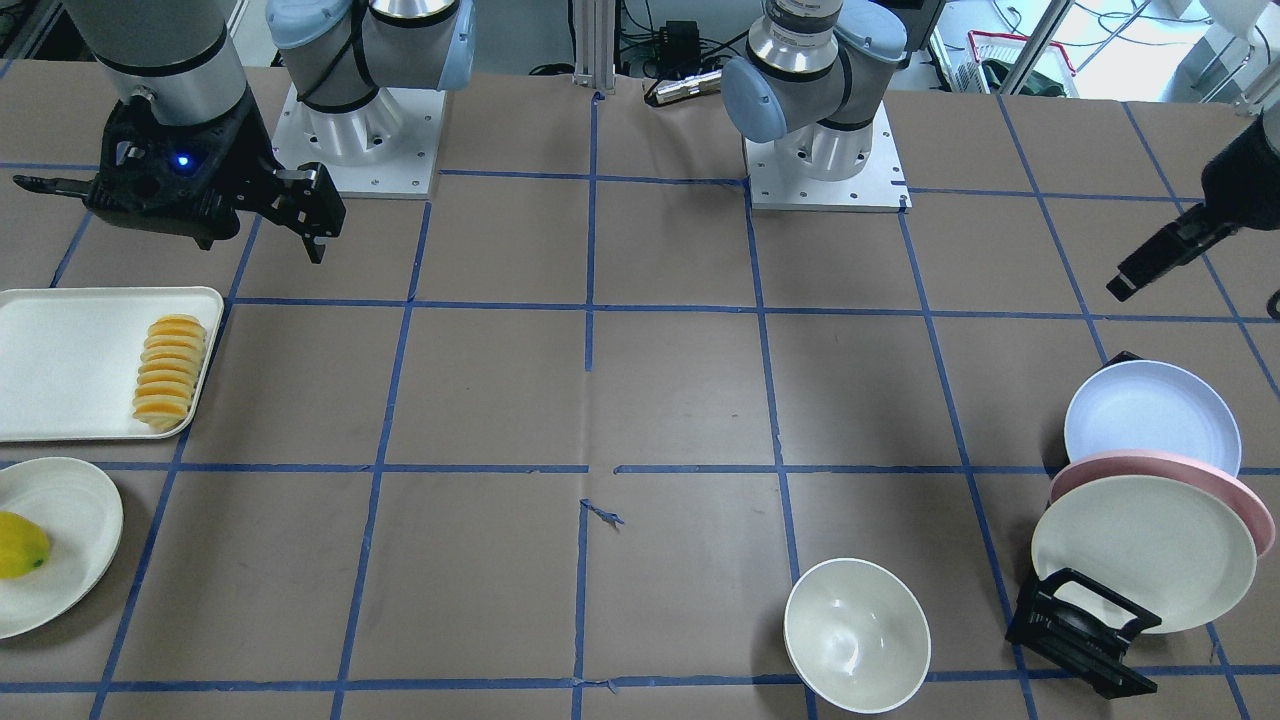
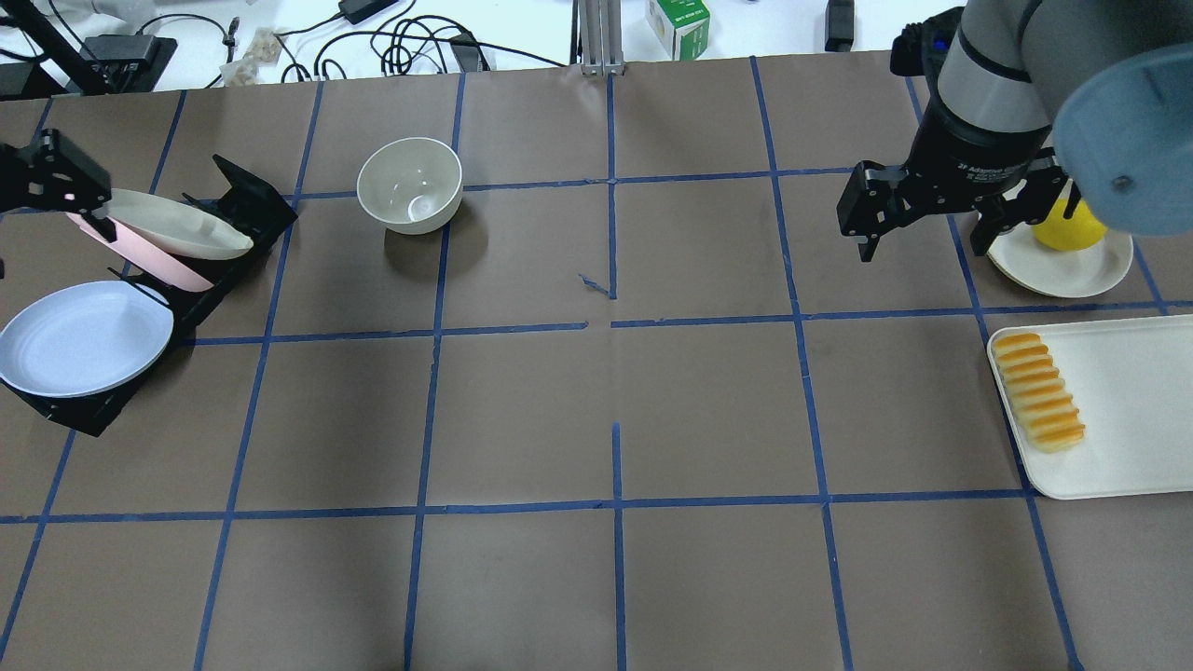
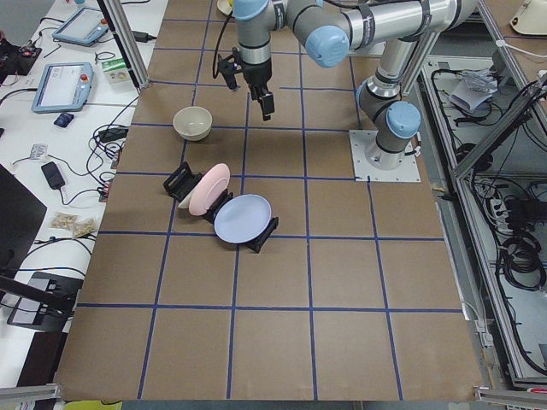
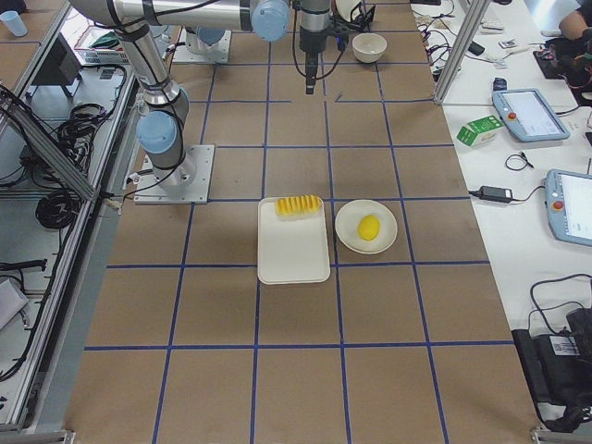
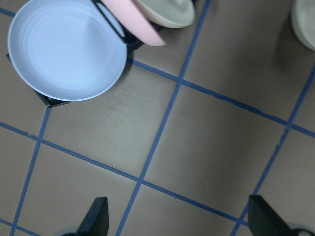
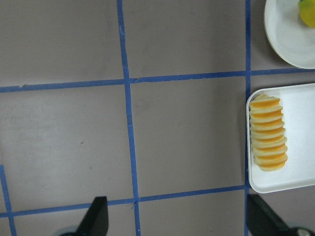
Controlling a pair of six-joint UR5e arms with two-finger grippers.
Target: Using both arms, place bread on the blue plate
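Note:
The bread (image 1: 168, 372), a ridged row of orange-yellow slices, lies along one edge of a white tray (image 1: 60, 360). It also shows in the overhead view (image 2: 1037, 391) and the right wrist view (image 6: 268, 137). My right gripper (image 2: 923, 224) hangs open and empty above the table, apart from the bread, its fingertips (image 6: 96, 216) spread wide. The blue plate (image 2: 84, 337) leans in a black rack (image 2: 238, 200) at the other end and shows in the left wrist view (image 5: 66, 49). My left gripper (image 5: 179, 221) is open and empty, high beside the rack.
A pink plate (image 1: 1255, 510) and a cream plate (image 1: 1140, 550) stand in the same rack. A cream bowl (image 2: 410, 184) sits near the rack. A yellow lemon-like fruit (image 2: 1062, 228) lies on a cream plate (image 2: 1072, 270) beside the tray. Blue tape lines grid the brown table.

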